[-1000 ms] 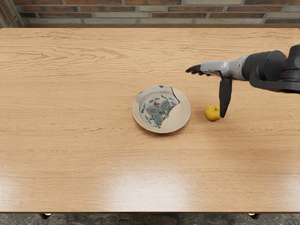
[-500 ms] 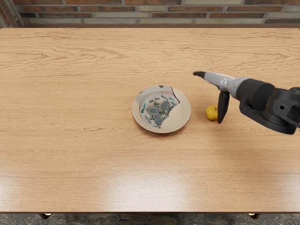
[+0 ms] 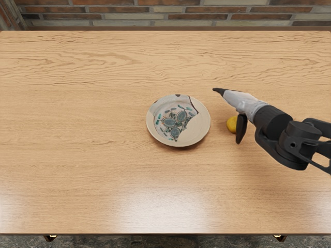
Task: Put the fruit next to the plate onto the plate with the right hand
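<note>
A plain simulated room: wooden table (image 3: 103,181) before a red brick wall (image 3: 155,13).

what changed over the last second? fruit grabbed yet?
The right hand moved down in the picture, closer to the fruit, and its arm swung toward the lower right; the thumb now hides the fruit's right side. The fingers are open and nothing is grasped. Fruit and plate have not moved.
</note>
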Motion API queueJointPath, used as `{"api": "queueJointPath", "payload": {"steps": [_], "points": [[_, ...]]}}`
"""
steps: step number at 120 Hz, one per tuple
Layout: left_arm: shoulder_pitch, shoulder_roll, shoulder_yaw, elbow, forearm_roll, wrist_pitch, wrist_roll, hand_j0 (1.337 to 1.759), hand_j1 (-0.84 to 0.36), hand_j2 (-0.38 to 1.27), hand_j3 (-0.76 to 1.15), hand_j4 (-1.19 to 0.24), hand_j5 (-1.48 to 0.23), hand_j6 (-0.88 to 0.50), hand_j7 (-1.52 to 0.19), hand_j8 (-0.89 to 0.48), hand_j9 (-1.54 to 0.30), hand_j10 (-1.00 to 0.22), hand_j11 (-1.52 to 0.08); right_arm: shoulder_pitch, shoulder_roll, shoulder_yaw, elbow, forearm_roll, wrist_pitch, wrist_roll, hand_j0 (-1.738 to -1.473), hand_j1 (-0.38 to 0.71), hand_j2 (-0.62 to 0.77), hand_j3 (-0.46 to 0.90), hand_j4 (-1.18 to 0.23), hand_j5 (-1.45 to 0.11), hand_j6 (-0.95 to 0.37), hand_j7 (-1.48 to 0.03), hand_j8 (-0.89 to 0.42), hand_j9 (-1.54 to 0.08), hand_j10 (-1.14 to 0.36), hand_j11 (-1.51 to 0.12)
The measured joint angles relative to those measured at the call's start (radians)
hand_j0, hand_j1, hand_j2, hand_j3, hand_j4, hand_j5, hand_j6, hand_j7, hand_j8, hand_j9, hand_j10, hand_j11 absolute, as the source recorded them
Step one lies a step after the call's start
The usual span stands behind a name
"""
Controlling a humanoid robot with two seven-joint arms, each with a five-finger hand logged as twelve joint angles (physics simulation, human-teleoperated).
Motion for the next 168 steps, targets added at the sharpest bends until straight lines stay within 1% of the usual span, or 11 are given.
{"api": "queueJointPath", "payload": {"steps": [10,25,41,61,94,139,141,150,168], "points": [[0.000,0.000,0.000,0.000,0.000,0.000,0.000,1.658,0.35,0.00,0.00,0.00,0.00,0.00,0.00,0.00,0.00,0.00,0.00,-0.001,0.013,-0.012,-0.020,-0.002,-0.004,0.000,-1.658,-0.28,-0.01,0.00,-0.06,-0.07,-0.06,-0.07,-0.06,-0.07,-0.06,-0.07],[-0.001,0.000,0.000,0.000,0.000,0.000,0.000,1.658,0.35,0.00,0.00,0.00,0.00,0.00,0.00,0.00,0.00,0.00,0.00,-0.003,0.021,-0.024,-0.038,-0.002,-0.006,0.000,-1.658,-0.22,-0.02,0.00,-0.12,-0.15,-0.12,-0.15,-0.12,-0.15,-0.12,-0.15],[0.000,0.000,0.000,0.000,0.000,0.000,0.000,1.658,0.35,0.00,0.00,0.00,0.00,0.00,0.00,0.00,0.00,0.00,0.00,-0.008,0.024,-0.028,-0.045,-0.002,-0.007,0.000,-1.658,-0.14,-0.03,0.00,-0.18,-0.23,-0.18,-0.23,-0.18,-0.23,-0.18,-0.23],[0.000,0.000,0.000,0.000,0.000,0.000,0.000,1.658,0.35,0.00,0.00,0.00,0.00,0.00,0.00,0.00,0.00,0.00,0.00,-0.015,0.024,-0.029,-0.048,-0.002,-0.018,0.000,-1.658,-0.10,-0.04,0.00,-0.22,-0.28,-0.22,-0.28,-0.22,-0.28,-0.22,-0.28],[0.000,0.000,0.000,0.000,0.000,0.000,0.000,1.658,0.35,0.00,0.00,0.00,0.00,0.00,0.00,0.00,0.00,0.00,0.00,-0.025,0.043,-0.035,-0.077,-0.002,-0.023,0.000,-1.658,-0.07,-0.04,0.00,-0.24,-0.31,-0.24,-0.30,-0.24,-0.31,-0.24,-0.31],[0.000,0.000,0.000,0.000,0.000,0.000,0.000,1.658,0.35,0.00,0.00,0.00,0.00,0.00,0.00,0.00,0.00,0.00,0.00,-0.028,0.050,-0.045,-0.093,-0.003,-0.026,0.000,-1.657,-0.06,-0.04,-0.01,-0.25,-0.32,-0.25,-0.32,-0.25,-0.32,-0.25,-0.32],[0.000,0.000,0.000,0.000,0.000,0.000,0.000,1.658,0.35,0.00,0.00,0.00,0.00,0.00,0.00,0.00,0.00,0.00,0.00,-0.028,0.050,-0.045,-0.094,-0.003,-0.027,0.000,-1.655,-0.06,-0.04,0.01,-0.25,-0.32,-0.25,-0.32,-0.25,-0.32,-0.25,-0.32],[0.000,0.000,0.000,0.000,0.000,0.000,0.000,1.658,0.35,0.00,0.00,0.00,0.00,0.00,0.00,0.00,0.00,0.00,0.00,-0.029,0.050,-0.047,-0.096,-0.004,-0.040,0.000,-1.648,-0.06,-0.01,0.00,-0.26,-0.33,-0.26,-0.33,-0.26,-0.33,-0.26,-0.33],[0.000,0.000,0.000,0.000,0.000,0.000,0.000,1.658,0.35,0.00,0.00,0.00,0.00,0.00,0.00,0.00,0.00,0.00,0.00,-0.031,0.051,-0.065,-0.093,-0.033,-0.093,0.000,-1.654,-0.05,-0.03,0.00,-0.26,-0.33,-0.26,-0.33,-0.26,-0.33,-0.26,-0.33]]}}
